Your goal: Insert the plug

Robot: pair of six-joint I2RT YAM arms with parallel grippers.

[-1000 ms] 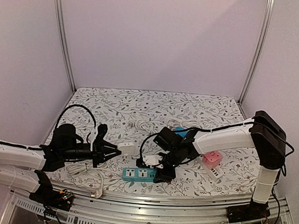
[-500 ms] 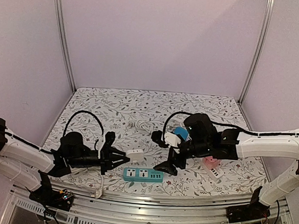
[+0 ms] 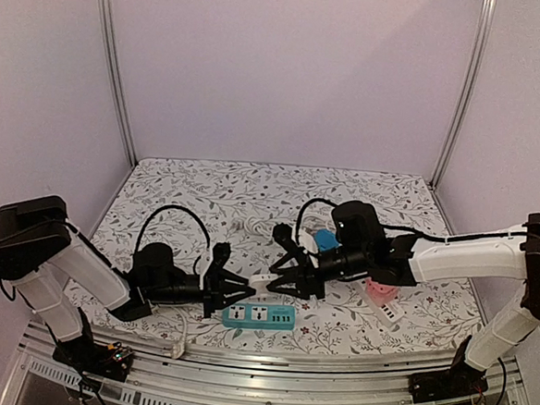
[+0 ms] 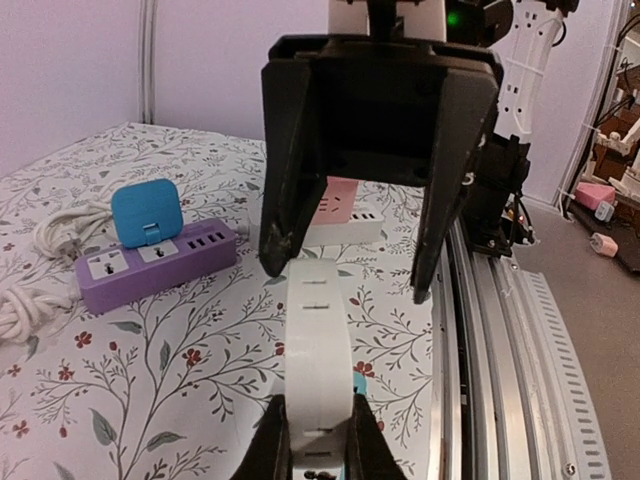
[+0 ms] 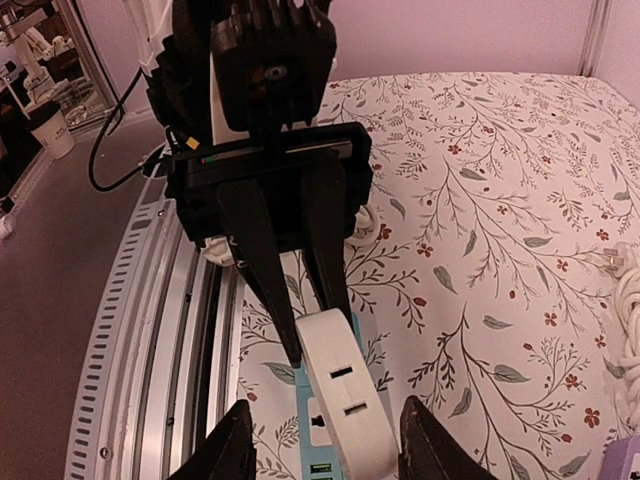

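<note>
The plug (image 4: 318, 345) is a long white block with a rounded end and slots in its face. My left gripper (image 4: 318, 405) is shut on its near end and holds it level well above the table. In the top view the plug (image 3: 261, 282) bridges the left gripper (image 3: 236, 286) and the right gripper (image 3: 285, 279). My right gripper (image 5: 328, 405) stands open astride the plug's other end (image 5: 350, 400), with a gap on the left side. A teal power strip (image 3: 258, 315) lies directly below, and a sliver of the strip (image 5: 312, 425) shows under the plug.
A purple power strip (image 4: 150, 265) carries a blue cube (image 4: 147, 212) behind the grippers. A pink and white strip (image 3: 382, 294) lies to the right. A coiled white cable (image 3: 254, 227) sits at mid-table. The metal front rail (image 4: 500, 330) runs close by.
The left gripper has carried the plug rightward over the teal strip. The right gripper rose from the strip and swung left until its jaws straddle the plug's free end.
</note>
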